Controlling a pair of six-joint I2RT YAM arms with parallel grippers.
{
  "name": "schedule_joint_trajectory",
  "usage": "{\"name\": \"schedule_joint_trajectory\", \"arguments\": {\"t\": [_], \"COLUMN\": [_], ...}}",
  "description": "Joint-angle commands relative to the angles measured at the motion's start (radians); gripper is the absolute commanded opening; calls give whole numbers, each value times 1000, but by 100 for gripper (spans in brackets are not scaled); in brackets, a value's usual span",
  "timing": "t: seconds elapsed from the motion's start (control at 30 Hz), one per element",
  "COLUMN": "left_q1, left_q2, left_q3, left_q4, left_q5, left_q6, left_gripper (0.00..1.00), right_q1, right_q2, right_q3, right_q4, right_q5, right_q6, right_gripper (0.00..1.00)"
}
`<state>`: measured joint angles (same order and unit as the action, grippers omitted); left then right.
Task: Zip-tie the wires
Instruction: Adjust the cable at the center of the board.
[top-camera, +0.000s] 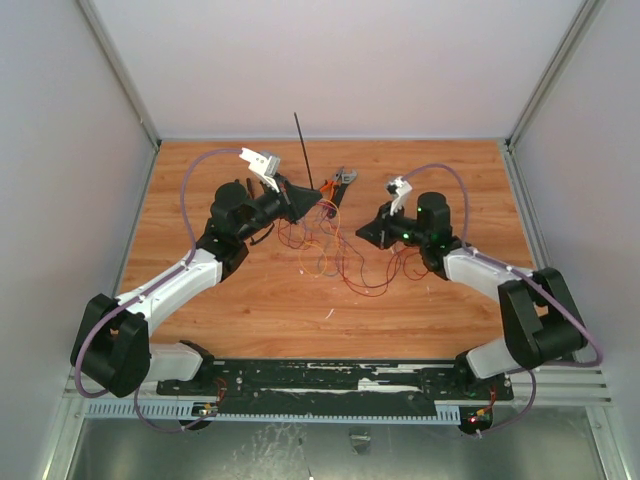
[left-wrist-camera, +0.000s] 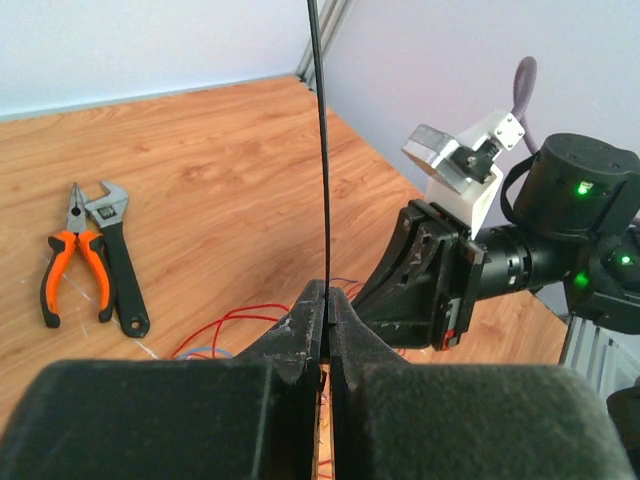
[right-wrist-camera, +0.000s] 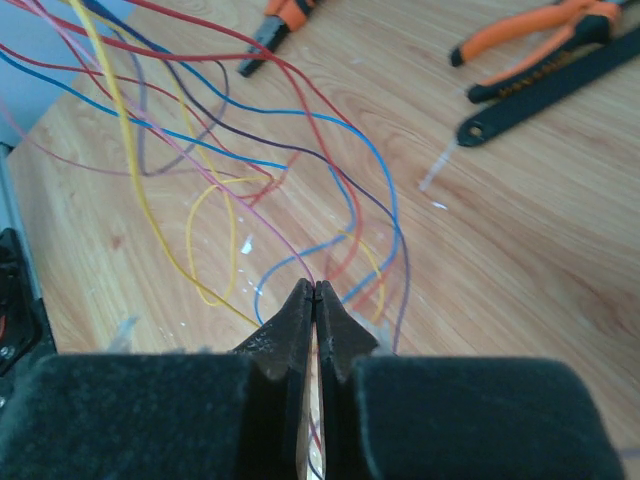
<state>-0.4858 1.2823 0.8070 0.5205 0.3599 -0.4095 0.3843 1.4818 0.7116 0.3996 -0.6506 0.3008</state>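
- The left fingers (left-wrist-camera: 305, 335) are pressed together on the zip tie (left-wrist-camera: 323, 150), which stands nearly upright out of their tips, above the tabletop (top-camera: 260, 310).
- The right fingers (right-wrist-camera: 293, 325) are fully closed. The wires (top-camera: 335, 258) are red, blue, yellow and purple strands that loop on the wood between the two arms and right up to these tips. Whether a strand is pinched cannot be told.
- Orange-handled pliers (left-wrist-camera: 68, 255) and a black adjustable wrench (left-wrist-camera: 118, 262) lie side by side just behind the tangle.
- The right arm's wrist (left-wrist-camera: 560, 220), showing green lights, stands close opposite the left fingers.
- The surface is wood-grain, with plain pale walls (top-camera: 350, 60) on three sides.
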Motion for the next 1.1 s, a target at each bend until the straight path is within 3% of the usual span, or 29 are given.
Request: {"name": "schedule_joint_trajectory", "arguments": {"t": [0.0, 0.43, 1.07], "left_q1": [7, 6, 7], "left_q2": [-27, -27, -32], "left_q3": [31, 36, 34], "left_q4": [18, 9, 1], "left_q5": [-2, -8, -20], "left_q6": [5, 7, 20], "left_gripper": [0, 0, 0], "right_q1": [-59, -197, -312], "right_q2": [-77, -208, -269], "right_q3": [-49, -116, -177], "right_q4": [-95, -196, -180], "right_q5": [44, 89, 62], "right_q6": [-67, -119, -82], "right_gripper": [0, 0, 0]}}
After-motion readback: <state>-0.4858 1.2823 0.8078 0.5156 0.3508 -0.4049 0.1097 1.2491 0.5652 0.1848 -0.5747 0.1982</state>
